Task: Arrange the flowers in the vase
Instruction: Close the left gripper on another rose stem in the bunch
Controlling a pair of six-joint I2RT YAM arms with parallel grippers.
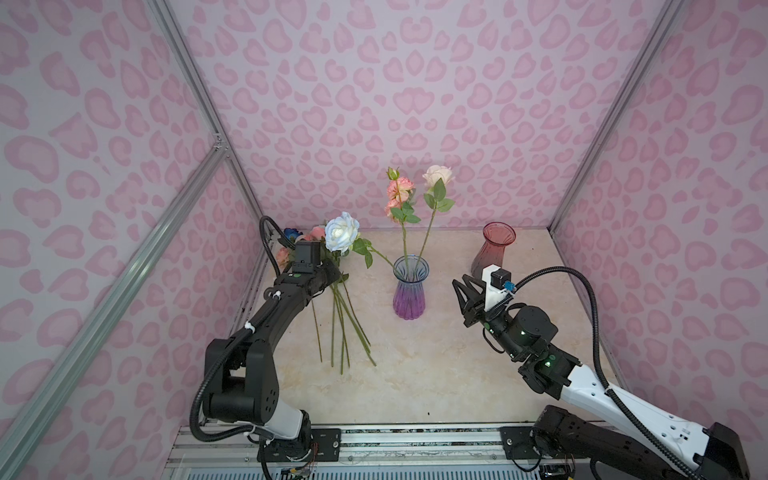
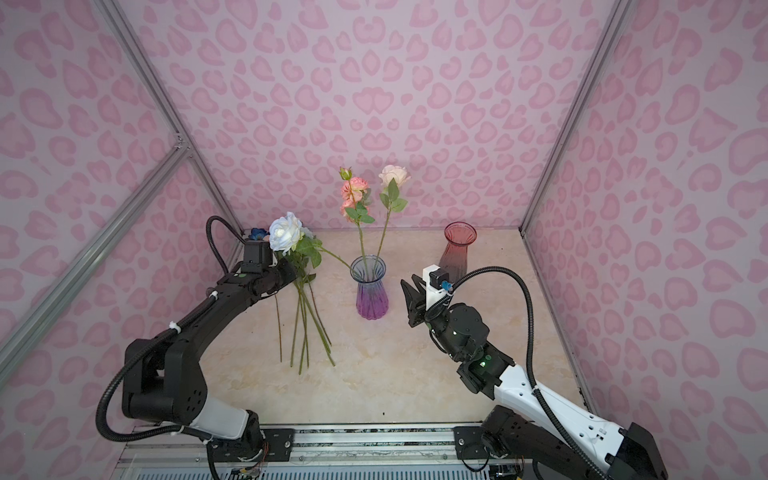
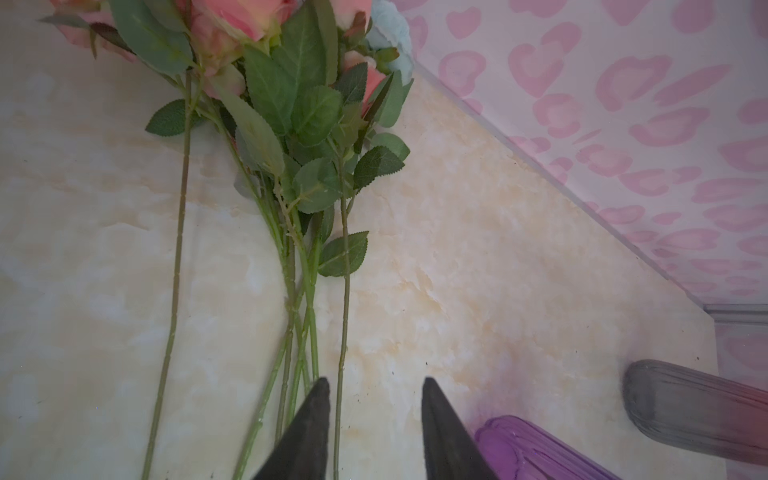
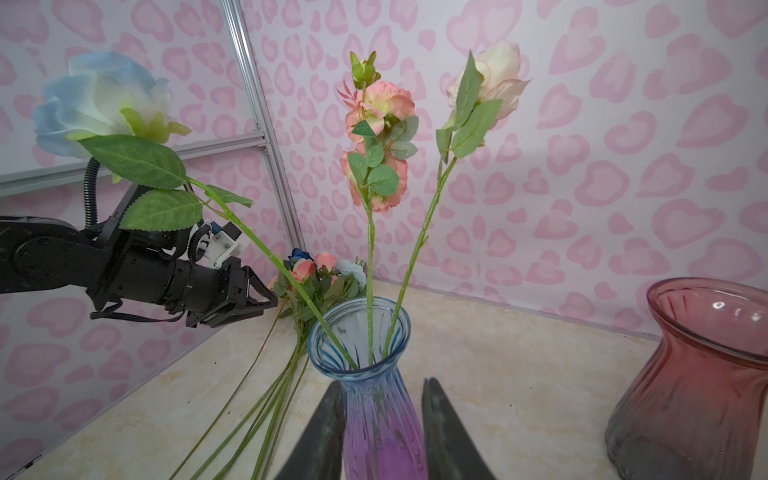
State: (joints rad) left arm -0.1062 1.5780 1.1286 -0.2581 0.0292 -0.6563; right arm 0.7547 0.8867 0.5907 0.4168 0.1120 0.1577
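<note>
- Table (image 1: 436, 374) — pale marbled top, pink-patterned walls on three sides.
- Loose flowers (image 1: 343, 328): a bundle lying flat on the left part of the table. The heads are bunched in the far left corner and the bare stems fan out toward my near edge, so the long axis runs near-to-far.
- Blue-and-purple vase (image 1: 409, 291): upright mid-table, just right of the bundle. Three are in it: a white-blue rose (image 1: 341, 232) leaning out leftward over the left wrist, and a coral spray (image 1: 399, 191) and cream rose (image 1: 436, 176) standing tall.
- Red vase (image 1: 494, 249): far right, empty.
- Left claw (image 3: 374, 382): above the bundle, pointing along the stems toward the heads. Jaws parted to a middling gap, holding nothing. It's plainly the nearer arm.
- Right claw (image 1: 459, 286): right of the blue-and-purple vase, apart from it and aimed at it. Jaws parted, empty.
- Single stem (image 3: 343, 311) — runs lengthwise through the left claw's gap. I judge that a straight drop and close would pinch it. The neighbouring stems sit just beside one finger, so a double pick is the risk.
- Views: both top views hide the left fingers under the wrist camera and leaves, and the left wrist view shows the gap and stem. The right wrist view frames the vase between its fingers as if gripped; the top views show clear space.
</note>
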